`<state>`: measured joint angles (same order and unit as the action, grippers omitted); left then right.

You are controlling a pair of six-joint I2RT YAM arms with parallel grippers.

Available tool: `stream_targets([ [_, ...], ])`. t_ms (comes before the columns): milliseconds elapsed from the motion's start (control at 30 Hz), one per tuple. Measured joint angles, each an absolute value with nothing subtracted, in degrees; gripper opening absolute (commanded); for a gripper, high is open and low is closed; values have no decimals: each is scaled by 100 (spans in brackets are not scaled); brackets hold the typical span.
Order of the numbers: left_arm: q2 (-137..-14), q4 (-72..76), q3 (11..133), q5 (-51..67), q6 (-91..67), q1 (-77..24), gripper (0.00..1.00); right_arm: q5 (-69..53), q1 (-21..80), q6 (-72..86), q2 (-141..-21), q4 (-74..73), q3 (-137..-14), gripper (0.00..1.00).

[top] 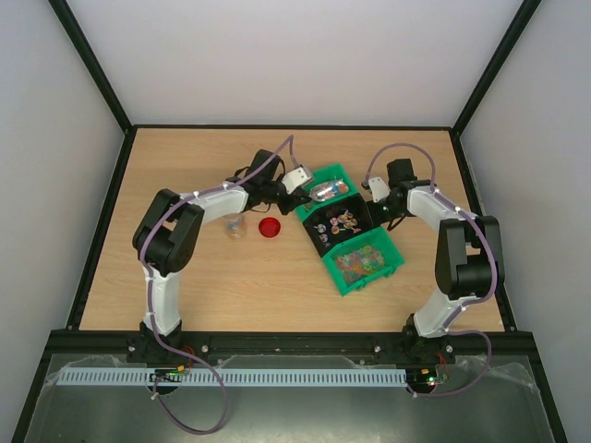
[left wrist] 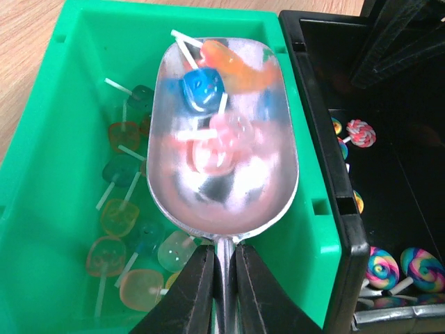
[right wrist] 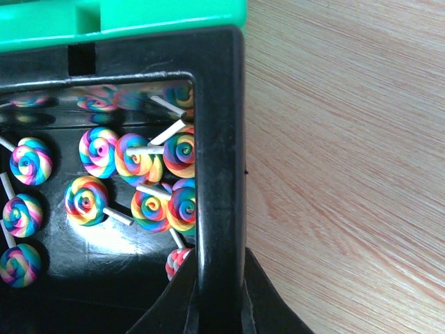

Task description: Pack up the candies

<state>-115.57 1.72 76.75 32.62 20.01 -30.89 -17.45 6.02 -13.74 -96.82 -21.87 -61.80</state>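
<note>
1. Top view.
   - The left gripper [top: 307,187] reaches into the far green bin [top: 343,172] and holds a metal scoop [top: 326,191].
   - The right gripper [top: 377,205] meets the black bin [top: 319,242] at its 3 o'clock side.
   - Small mixed candies [top: 360,262] fill the near green bin [top: 346,284], at 5 o'clock from the black one.
   - A red lid [top: 270,227] and a clear jar [top: 235,226] stand at 9 o'clock, well apart from the bins.
2. Left wrist view.
   - The left gripper [left wrist: 224,254] is pinched narrow on the scoop's handle at 6 o'clock.
   - The bowl, partly blurred, carries several lollipops [left wrist: 201,87] above the green bin, and more lie on the floor at 8 o'clock.
   - The load is probably about to be lifted out.
   - To do this well, keep the bowl level and raise it clear of the bin wall before swinging toward the jar.
   - Sticks overhang the rim at 12 o'clock and may snag.
3. Right wrist view.
   - The right gripper [right wrist: 219,268] clamps the black bin's wall at 6 o'clock.
   - Swirl lollipops [right wrist: 149,181] lie inside at 9 o'clock.
   - This grip should steady the bins as the scoop leaves.
</note>
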Motion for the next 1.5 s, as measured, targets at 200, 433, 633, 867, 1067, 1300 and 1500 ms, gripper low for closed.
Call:
stream_targets([
  [200, -11483, 290, 7489, 3435, 1981, -2978, 2, -1743, 602, -1374, -9682, -2139, -6180, 2],
  [433, -11196, 45, 7655, 3575, 1946, -2934, 2, -1737, 602, -1365, -9679, -2056, -6180, 5],
  [633, -10768, -366, 8055, 3658, 1973, -2832, 2, -1752, 602, -1328, -9682, -2047, -6187, 20],
  [867, -10040, -1219, 8252, 3715, 2161, -2403, 2, -1914, 602, -1203, -9682, -1970, -6326, 44],
  [1067, -9045, -2281, 8219, 3850, 2591, -1708, 2, -2021, 602, -1144, -9668, -1959, -6335, 72],
  [1300, -7806, -3741, 7898, 4001, 3481, -607, 2, -2226, 602, -1168, -9509, -1986, -6383, 99],
  [1500, -7487, -5223, 7609, 4160, 4543, 384, 2, -2357, 602, -1201, -9450, -2060, -6525, 99],
])
